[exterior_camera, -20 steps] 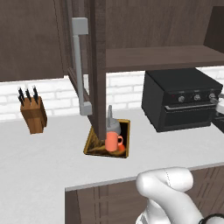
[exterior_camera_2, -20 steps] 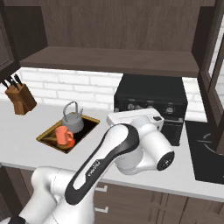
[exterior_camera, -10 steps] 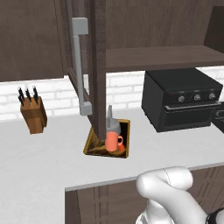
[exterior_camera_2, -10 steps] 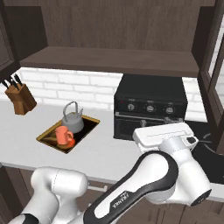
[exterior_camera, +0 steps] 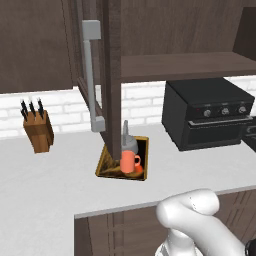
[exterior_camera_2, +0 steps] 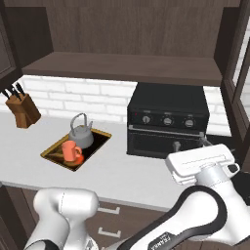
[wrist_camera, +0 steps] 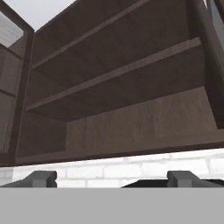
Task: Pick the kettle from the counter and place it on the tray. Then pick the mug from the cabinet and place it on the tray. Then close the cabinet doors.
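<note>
1. The kettle (exterior_camera_2: pixel 81 135) sits on the tray (exterior_camera_2: pixel 100 136), at its back part, spout upright.
2. The mug (exterior_camera_2: pixel 71 151) stands on the same tray, just in front of the kettle and close beside it; from the left base view the mug (exterior_camera: pixel 129 162) shows in front of the kettle (exterior_camera: pixel 128 143), the kettle partly hidden behind a door edge.
3. The tray (exterior_camera: pixel 103 166) lies flat on the bench (exterior_camera: pixel 45 180), between the knife block (exterior_camera: pixel 38 131) and the black oven (exterior_camera: pixel 207 112).
4. The cabinet (wrist_camera: pixel 131 118) stands open above, its shelf (wrist_camera: pixel 122 72) bare in the hand view.
5. One of the cabinet doors (exterior_camera: pixel 111 75) swings out over the tray, its grey bar handle (exterior_camera: pixel 91 75) facing left.
6. The fingers (wrist_camera: pixel 111 179) are spread wide apart, gripping nothing, and point up at the cabinet's underside.
7. The arm's wrist (exterior_camera_2: pixel 202 163) is in front of the oven (exterior_camera_2: pixel 168 119).
</note>
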### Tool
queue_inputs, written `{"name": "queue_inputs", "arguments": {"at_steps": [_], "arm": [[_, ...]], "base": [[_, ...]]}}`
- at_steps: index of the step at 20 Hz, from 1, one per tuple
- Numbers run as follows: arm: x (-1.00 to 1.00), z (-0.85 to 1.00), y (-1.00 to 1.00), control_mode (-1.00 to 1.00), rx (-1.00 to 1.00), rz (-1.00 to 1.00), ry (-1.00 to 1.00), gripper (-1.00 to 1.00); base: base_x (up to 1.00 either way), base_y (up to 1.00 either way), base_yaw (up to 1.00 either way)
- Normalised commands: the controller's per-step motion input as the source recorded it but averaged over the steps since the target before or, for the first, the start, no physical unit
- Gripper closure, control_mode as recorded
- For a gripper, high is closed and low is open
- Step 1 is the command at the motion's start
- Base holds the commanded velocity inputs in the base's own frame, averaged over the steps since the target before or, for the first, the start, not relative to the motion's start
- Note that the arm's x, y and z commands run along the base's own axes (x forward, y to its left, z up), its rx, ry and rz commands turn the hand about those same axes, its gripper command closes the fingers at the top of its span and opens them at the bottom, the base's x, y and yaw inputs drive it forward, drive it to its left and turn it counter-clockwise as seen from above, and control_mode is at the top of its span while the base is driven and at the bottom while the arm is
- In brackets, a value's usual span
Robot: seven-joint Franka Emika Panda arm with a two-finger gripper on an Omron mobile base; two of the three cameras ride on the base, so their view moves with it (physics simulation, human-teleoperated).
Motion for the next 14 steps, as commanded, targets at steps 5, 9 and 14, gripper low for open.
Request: {"name": "queue_inputs", "arguments": {"at_steps": [5,9,14], "arm": [[0.00,-0.05,-0.27,-1.00,0.02,0.00,-0.02,-1.00],[0.03,-0.08,-0.27,-1.00,0.03,0.00,-0.02,-1.00],[0.01,0.02,-0.44,-1.00,0.03,0.00,-0.03,-1.00]], "base": [[0.00,0.00,0.00],[0.00,0.00,0.00],[0.00,0.00,0.00]]}}
